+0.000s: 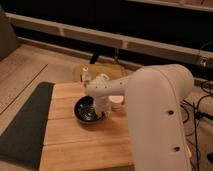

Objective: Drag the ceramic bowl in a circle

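Observation:
The ceramic bowl (86, 111), round, shallow and glossy black, sits on the wooden table (85, 145) near its far middle. My white arm reaches in from the right and bends down over the bowl. My gripper (100, 111) points down at the bowl's right rim and seems to touch it. A small white cup (117, 103) stands just right of the bowl, partly hidden behind the arm.
A dark mat (26, 122) lies along the table's left side. A tan object with a small bottle (86, 74) sits behind the table. Dark shelving with a pale rail runs across the back. Cables hang at the right edge (202, 107).

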Motion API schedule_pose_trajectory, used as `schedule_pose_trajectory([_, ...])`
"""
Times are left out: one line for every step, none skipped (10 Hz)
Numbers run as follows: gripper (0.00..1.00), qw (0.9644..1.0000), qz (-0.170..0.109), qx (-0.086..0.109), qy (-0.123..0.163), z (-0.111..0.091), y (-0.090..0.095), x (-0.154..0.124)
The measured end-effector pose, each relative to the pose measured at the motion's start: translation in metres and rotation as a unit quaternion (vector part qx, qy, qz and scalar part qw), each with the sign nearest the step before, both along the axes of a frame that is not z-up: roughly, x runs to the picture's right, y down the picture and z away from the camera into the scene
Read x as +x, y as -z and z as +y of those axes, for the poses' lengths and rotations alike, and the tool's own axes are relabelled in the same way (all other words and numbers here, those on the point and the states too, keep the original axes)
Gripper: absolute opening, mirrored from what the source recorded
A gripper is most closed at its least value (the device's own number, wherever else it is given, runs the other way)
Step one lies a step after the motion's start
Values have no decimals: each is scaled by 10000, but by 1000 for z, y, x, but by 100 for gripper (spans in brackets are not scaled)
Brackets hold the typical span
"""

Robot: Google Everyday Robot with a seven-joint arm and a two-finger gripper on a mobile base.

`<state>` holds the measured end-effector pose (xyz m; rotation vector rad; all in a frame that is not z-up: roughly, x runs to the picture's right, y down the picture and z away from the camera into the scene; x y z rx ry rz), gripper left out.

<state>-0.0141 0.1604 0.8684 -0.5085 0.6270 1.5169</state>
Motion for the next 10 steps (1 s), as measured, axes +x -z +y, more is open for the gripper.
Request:
schedule_pose_trajectory([3, 10000, -62, 32, 5, -2, 2, -7])
schedule_pose_trajectory([0, 9998, -193, 42, 40, -4, 4, -19])
schedule_pose_trajectory([0, 9994, -320, 27, 88, -4, 7, -30])
schedule_pose_trajectory([0, 9987, -473, -17, 171, -2, 11, -42])
schedule_pose_trajectory([0, 9977, -607, -98, 293, 4, 18, -55])
schedule_pose_trajectory([0, 9974, -601, -162, 362, 7, 22, -55])
schedule_pose_trajectory([0, 9974, -479, -251, 471, 12, 25, -44])
schedule_pose_trajectory([0, 9978, -278, -315, 514, 15, 25, -27])
schedule_pose_trajectory([0, 9978, -45, -371, 547, 16, 22, -9])
schedule_pose_trajectory([0, 9974, 176, -404, 573, 15, 18, 10])
